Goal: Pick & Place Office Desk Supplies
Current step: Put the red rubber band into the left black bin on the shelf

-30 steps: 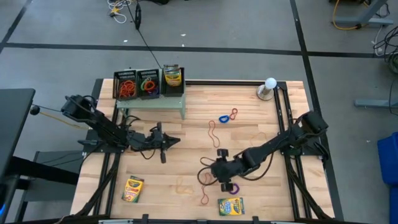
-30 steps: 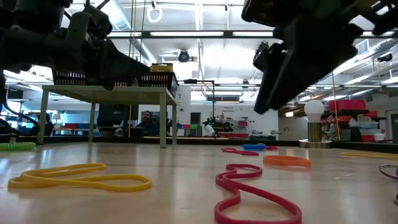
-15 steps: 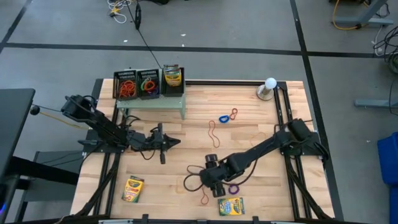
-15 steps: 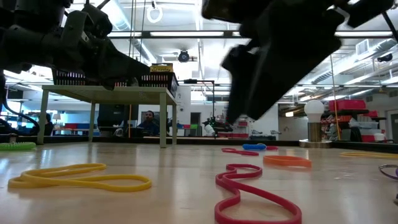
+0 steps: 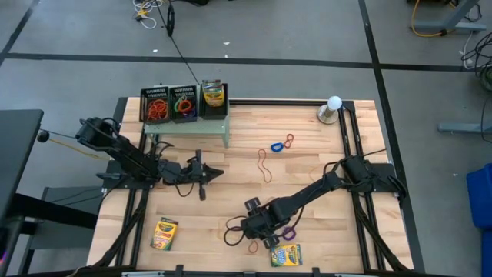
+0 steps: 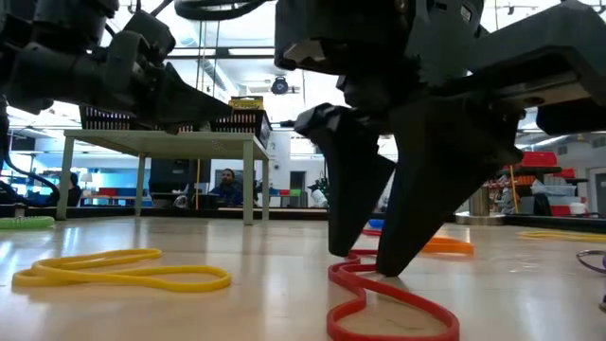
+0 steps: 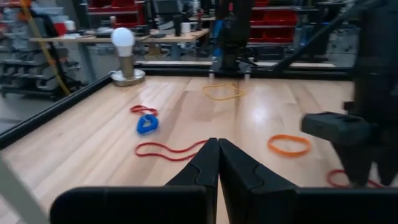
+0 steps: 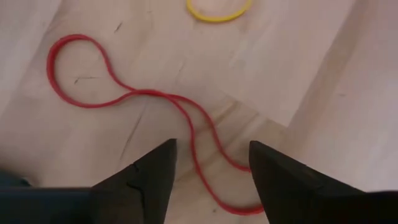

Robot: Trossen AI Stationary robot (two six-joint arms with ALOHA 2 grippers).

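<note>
Fingers spread wide, your right gripper (image 6: pixel 365 265) stands over the red rubber band (image 8: pixel 134 99) lying on the table (image 5: pixel 323 154), straddling it; your left gripper (image 7: pixel 217 163) waits clenched, empty, mid-table.

The pale wooden bench (image 5: pixel 231 154) is carrying loose rubber bands: a red one (image 6: pixel 383 298) and a yellow one (image 6: pixel 118 270) lying nearest the front edge. Two crayon boxes (image 5: pixel 164 233) (image 5: pixel 285 255) are lying flat there, a green perforated stand (image 5: pixel 192 127) and a white globe (image 5: pixel 332 108) standing at the back.
</note>
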